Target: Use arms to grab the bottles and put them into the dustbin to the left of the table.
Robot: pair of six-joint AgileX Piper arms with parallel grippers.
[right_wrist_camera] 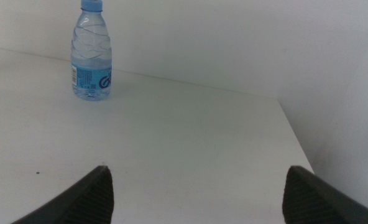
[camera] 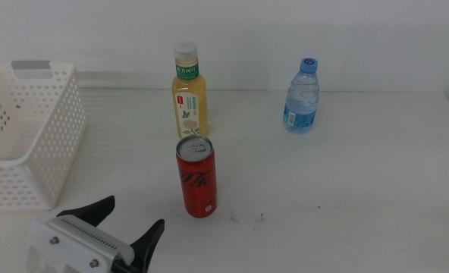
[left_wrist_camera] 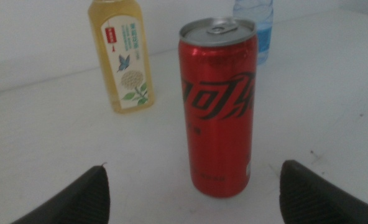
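A slim red soda can (camera: 196,178) stands upright near the middle of the white table (camera: 346,197); it is right of centre in the left wrist view (left_wrist_camera: 218,106). My left gripper (camera: 130,220) sits open at the front left, just short of the can, with the can apart from both jaws (left_wrist_camera: 193,186). Behind the can stands the yellow tea bottle (camera: 189,91) (left_wrist_camera: 122,56). Farther right stands the clear water bottle (camera: 302,96) (left_wrist_camera: 254,25) (right_wrist_camera: 92,53). The white perforated dustbin (camera: 27,136) is at the left edge. My right gripper (right_wrist_camera: 196,186) is open, far from the water bottle, and out of the middle view.
Small dark specks (camera: 247,218) lie on the tabletop beside the can. The table's right edge (right_wrist_camera: 296,143) runs close to a white wall.
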